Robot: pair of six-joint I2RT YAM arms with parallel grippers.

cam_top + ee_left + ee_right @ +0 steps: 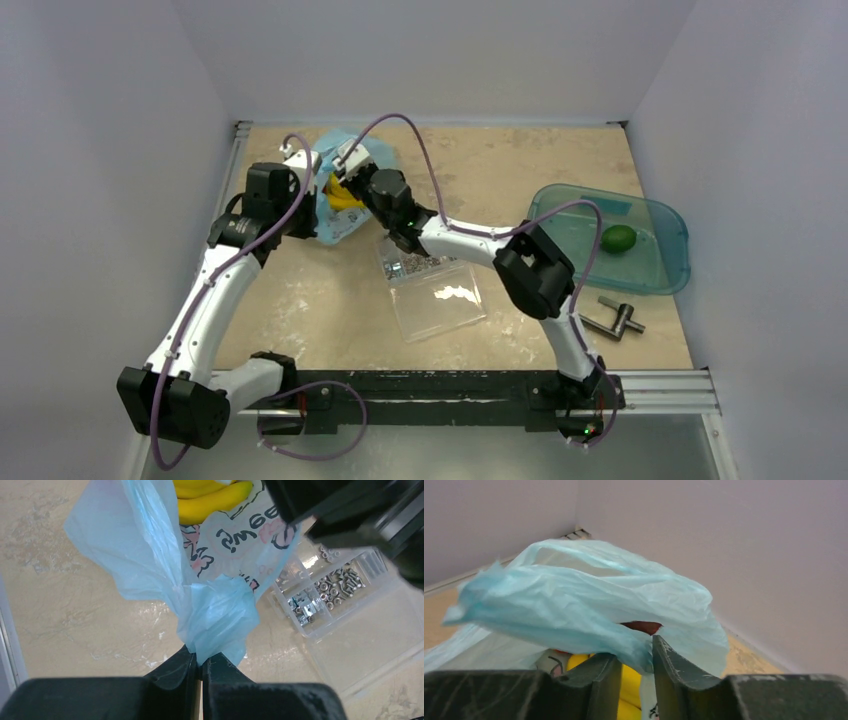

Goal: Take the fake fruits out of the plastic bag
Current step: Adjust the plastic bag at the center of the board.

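The thin, crinkly, light blue bag (338,205) sits at the far left part of the sandy-coloured bench (300,310), between the two arms. The left gripper (201,661) is closed tight on a bunched-up blue bit of the bag (215,617), and the plastic puffs out just above its black fingers. The bag has a white patch with pink drawings on it. Smooth, shiny yellow bananas (212,497) show in the bag's mouth. The right gripper (636,650) is at the top of the bag, and its dark fingers (599,672) stand a little way apart, with a narrow gap. A soft fold of the blue bag (589,600) hangs down into that gap, and yellow banana (630,682) shows through it. A small bit of a dark red fruit (642,626) peeks out under the fold. A round green fruit (619,238) lies in a see-through teal tray (670,262) with round corners, well apart on the right side of the bench. A clear, flat box (440,295) lies open just beside the bag, and one half holds lots of tiny shiny metal bits (332,587). A small grey metal tool (614,318) shaped like a T lies near the tray.
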